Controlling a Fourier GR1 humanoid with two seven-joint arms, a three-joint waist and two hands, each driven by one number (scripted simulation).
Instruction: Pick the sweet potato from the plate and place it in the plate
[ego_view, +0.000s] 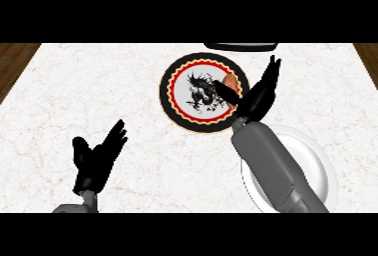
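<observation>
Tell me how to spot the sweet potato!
Find the black-rimmed patterned plate at the far middle of the marble counter. At its right edge, beside the right hand, lies the sweet potato, an orange-brown lump unlike the plain white plate nearby.

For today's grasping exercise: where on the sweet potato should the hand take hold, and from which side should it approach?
Grip the sweet potato across its narrow width, coming from above on the patterned plate's right side. It lies flat near that rim, right beside the right hand, whose open fingers and thumb already flank it. Much of it is hidden, so this is tentative.
</observation>
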